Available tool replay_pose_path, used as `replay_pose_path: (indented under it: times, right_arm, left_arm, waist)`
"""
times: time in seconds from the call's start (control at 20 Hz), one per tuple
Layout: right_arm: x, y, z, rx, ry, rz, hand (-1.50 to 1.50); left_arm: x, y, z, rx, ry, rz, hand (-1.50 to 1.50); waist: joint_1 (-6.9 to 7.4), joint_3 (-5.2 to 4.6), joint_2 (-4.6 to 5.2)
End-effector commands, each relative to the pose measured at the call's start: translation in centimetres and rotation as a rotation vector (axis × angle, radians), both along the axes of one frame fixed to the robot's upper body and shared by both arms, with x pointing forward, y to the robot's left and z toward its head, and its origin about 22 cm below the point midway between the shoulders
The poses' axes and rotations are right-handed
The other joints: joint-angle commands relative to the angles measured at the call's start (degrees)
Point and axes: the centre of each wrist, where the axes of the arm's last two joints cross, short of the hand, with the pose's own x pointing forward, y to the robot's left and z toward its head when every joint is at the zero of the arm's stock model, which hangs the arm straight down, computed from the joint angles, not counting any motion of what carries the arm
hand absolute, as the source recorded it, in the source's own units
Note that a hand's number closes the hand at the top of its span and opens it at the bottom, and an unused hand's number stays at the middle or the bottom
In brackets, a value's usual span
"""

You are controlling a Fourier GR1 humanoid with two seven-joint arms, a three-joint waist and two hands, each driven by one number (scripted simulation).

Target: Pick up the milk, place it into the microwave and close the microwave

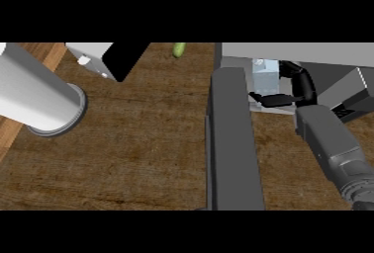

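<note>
We find the milk, a pale blue-and-white carton, sitting inside the microwave. Its dark grey door (a long slab) stands wide open.

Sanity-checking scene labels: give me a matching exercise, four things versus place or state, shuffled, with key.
1. pale blue and white milk carton
2. dark grey microwave door
3. small green object
4. black right hand

A. at the far edge of the brown wooden counter
B. swung open, mid-view
C. at the end of the grey forearm, beside the carton
D. standing in the opening of the microwave

Pairs: 1-D, 2-B, 3-A, 4-C
</note>
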Motion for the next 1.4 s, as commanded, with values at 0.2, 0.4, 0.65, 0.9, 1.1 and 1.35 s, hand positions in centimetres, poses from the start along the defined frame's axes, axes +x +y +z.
replay_pose_path:
  times: [0.2,0.4,0.65,0.9,1.1,1.35]
  right_arm:
    - [1.4,-0.7,2.8,-0.108,-0.037,-0.161,1.5]
    - [1.3,-1.6,3.0,-0.118,-0.037,-0.178,1.5]
    - [1.4,-3.5,4.1,-0.128,-0.052,-0.237,1.5]
    - [2.0,-3.7,5.5,-0.139,-0.06,-0.265,1.5]
    - [1.8,-3.8,5.2,-0.131,-0.071,-0.284,1.5]
    - [1.8,-5.0,6.0,-0.14,-0.069,-0.294,1.5]
  left_arm:
    - [1.2,0.3,0.5,0.005,-0.007,-0.022,-1.5]
    - [1.9,0.5,0.4,0.003,-0.025,-0.049,-1.5]
    - [2.1,0.5,0.5,0.017,-0.019,-0.056,-1.5]
    - [2.6,0.5,0.5,0.015,-0.035,-0.063,-1.5]
    - [2.9,1.0,0.6,0.029,-0.034,-0.06,-1.5]
    - [3.1,0.9,0.7,0.035,-0.019,-0.065,-1.5]
  waist:
    - [2.01,0.13,1.29]
    - [2.71,0.21,2.09]
    - [3.27,0.27,2.21]
    - [4.46,0.28,2.87]
    - [4.77,0.33,2.99]
    - [5.42,0.42,3.47]
